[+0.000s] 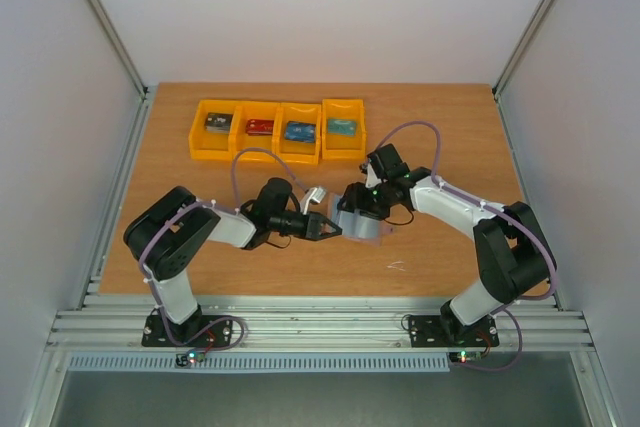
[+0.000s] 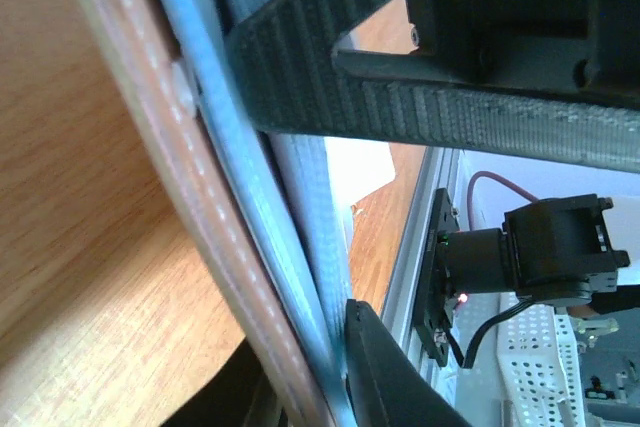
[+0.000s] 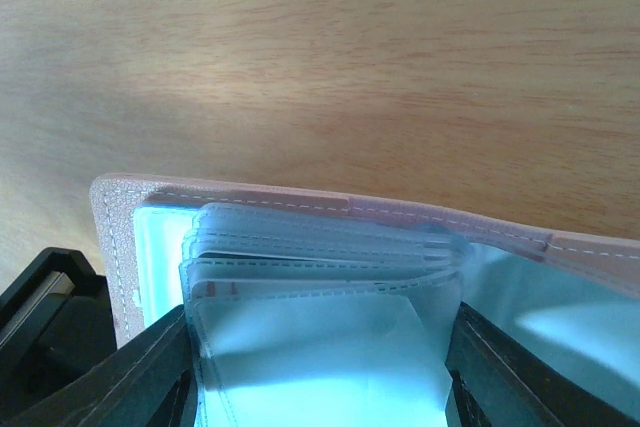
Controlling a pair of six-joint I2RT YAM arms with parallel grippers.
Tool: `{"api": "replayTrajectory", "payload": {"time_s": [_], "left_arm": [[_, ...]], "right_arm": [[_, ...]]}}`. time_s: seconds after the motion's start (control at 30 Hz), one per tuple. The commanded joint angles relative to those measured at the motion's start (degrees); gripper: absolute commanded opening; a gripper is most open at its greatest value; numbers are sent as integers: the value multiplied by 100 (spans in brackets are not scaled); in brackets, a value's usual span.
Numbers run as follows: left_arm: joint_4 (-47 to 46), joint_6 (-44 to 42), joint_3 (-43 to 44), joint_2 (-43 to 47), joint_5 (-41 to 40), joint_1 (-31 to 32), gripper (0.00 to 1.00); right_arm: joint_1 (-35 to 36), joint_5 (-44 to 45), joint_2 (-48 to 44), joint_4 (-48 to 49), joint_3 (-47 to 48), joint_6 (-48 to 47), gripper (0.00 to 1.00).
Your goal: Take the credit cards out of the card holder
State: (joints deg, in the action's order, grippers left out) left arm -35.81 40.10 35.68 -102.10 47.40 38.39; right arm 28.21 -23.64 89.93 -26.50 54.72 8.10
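Note:
The card holder (image 1: 363,226) hangs open above the table's middle, between both arms. Its pinkish edge (image 3: 330,204) and a stack of clear blue-tinted sleeves (image 3: 320,247) fill the right wrist view. My right gripper (image 1: 358,207) (image 3: 320,372) is shut on that sleeve stack, one dark finger (image 3: 130,372) on each side. A pale credit card (image 3: 320,342) seems to sit inside the front sleeve. My left gripper (image 1: 332,231) (image 2: 300,352) comes in from the left and is closing on the holder's edge (image 2: 190,197), with one fingertip (image 2: 375,367) against the blue layers. A white flat piece (image 2: 355,172) shows behind the holder.
Four orange bins (image 1: 279,131) stand in a row at the back of the table, each with a small item inside. A small pale mark (image 1: 397,267) lies on the wood near the right arm. Metal rails (image 1: 320,327) run along the near edge.

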Motion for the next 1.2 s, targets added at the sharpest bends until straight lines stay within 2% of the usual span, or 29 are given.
{"api": "replayTrajectory", "payload": {"time_s": [0.0,0.03,0.13,0.33,0.4,0.47,0.53,0.6,0.7,0.8,0.97,1.07,1.17], "left_arm": [[-285,-59,-5,43,-95,54,7],[-278,-55,-13,68,-106,49,1],[-282,-87,-31,164,-71,53,0],[40,-365,-24,711,-33,54,0],[532,-583,24,1058,-102,53,0],[1526,-1008,237,1449,-341,54,0],[3206,-1880,723,1779,-898,51,0],[5035,-2825,1364,1914,-1802,49,0],[6625,-4299,2142,2216,-2680,21,0],[7325,-4805,2559,2710,-2589,-100,0],[8353,-4353,3343,3328,-1718,-241,0],[8541,-4303,3797,3678,-1734,-236,0],[8441,-4191,3981,3933,-1633,-259,0]], "right_arm": [[-8,-439,-224,178,-54,115,48],[-8,-429,-290,158,-55,101,49],[-13,-209,-516,-116,-21,-26,55],[-26,281,-977,-964,265,-323,87],[-26,381,-1209,-1267,421,-455,93],[-26,454,-1478,-1541,628,-587,96],[-26,499,-1719,-1861,886,-705,97],[-26,489,-1814,-2137,1190,-936,96],[34,355,-1847,-2360,1680,-954,94],[488,467,-1811,-2361,2154,-1028,91],[1243,657,-1768,-2093,2767,-1122,85],[1609,488,-1633,-1949,3204,-1198,82],[1719,907,-1590,-2085,3518,-1251,80]]}}
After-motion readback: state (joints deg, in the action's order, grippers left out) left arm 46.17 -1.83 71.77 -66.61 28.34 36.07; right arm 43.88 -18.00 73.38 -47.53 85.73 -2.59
